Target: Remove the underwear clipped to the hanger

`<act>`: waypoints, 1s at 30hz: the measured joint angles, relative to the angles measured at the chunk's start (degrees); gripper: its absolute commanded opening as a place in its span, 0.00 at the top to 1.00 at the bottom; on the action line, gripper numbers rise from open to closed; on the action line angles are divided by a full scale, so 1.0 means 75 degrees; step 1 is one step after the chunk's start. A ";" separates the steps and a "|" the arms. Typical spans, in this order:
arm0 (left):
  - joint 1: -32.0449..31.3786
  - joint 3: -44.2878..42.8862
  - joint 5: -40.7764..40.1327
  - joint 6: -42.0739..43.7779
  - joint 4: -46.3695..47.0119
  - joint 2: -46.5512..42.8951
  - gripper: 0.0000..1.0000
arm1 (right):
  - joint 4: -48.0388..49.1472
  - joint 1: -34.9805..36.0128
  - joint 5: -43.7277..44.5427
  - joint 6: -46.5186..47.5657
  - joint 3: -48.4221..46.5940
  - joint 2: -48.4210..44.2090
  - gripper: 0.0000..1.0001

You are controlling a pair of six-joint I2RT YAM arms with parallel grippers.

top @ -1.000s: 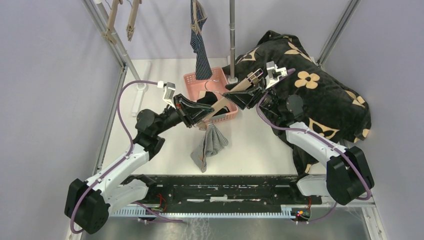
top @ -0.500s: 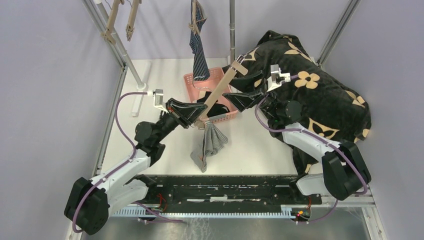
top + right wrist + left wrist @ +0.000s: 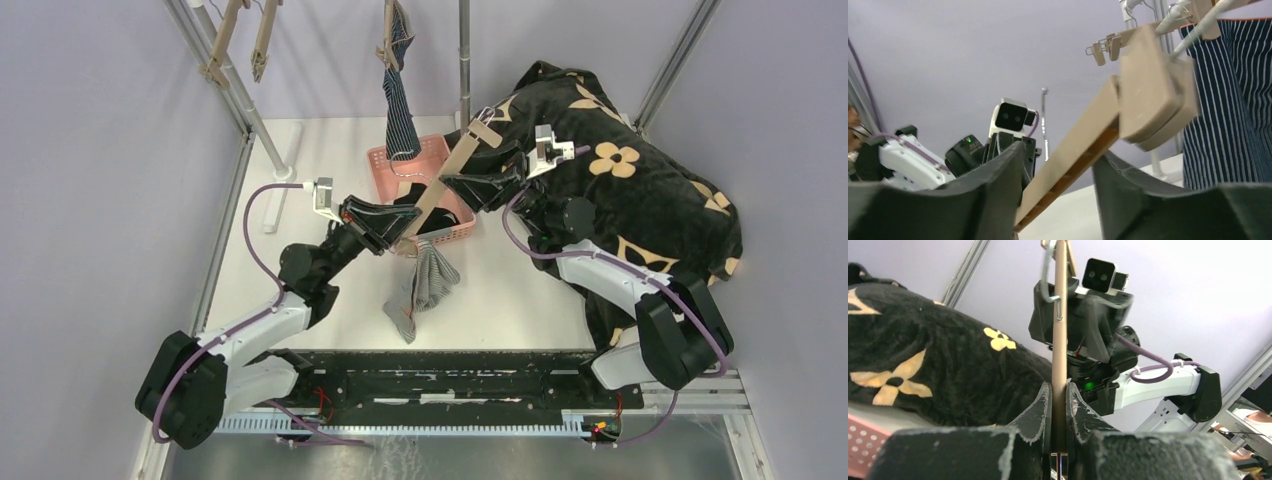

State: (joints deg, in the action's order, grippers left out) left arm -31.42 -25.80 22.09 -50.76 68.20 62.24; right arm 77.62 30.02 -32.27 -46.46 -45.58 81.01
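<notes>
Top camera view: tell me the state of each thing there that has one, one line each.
left tool, shut on the hanger
right tool, open, jaws astride the hanger bar
hanger, tilted, held in the air
grey-striped underwear, hanging clipped from the hanger's low end
navy-striped underwear, hanging from a clip up top
black underwear, lying in the pink basket
</notes>
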 measured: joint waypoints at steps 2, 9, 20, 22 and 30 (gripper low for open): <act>-0.0032 0.0003 0.0003 -0.0032 0.0093 0.0003 0.97 | 0.0012 0.0000 0.0099 0.0047 -0.0131 0.0111 0.99; -0.0038 0.0026 -0.0079 -0.0009 0.0224 -0.0119 0.97 | 0.0023 0.0105 0.0306 -0.0551 -0.0321 0.0187 0.99; -0.0117 0.0026 -0.0047 0.0009 -0.0064 -0.0192 0.76 | -0.0743 0.0169 0.0580 -0.0102 0.0038 -0.0466 0.99; -0.0117 0.0026 -0.0055 0.0058 -0.0169 -0.0227 0.62 | -0.0842 0.0175 0.0580 -0.0041 0.0064 -0.0545 0.99; -0.0108 -0.0140 -0.0437 0.0702 -0.2040 -0.0970 0.41 | -0.0898 0.0128 0.0536 0.0670 0.0070 -0.0729 0.99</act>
State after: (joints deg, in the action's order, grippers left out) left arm -32.23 -26.85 18.81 -45.50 52.90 54.96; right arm 70.89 30.98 -28.25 -41.43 -45.06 75.55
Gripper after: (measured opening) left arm 0.570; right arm 0.071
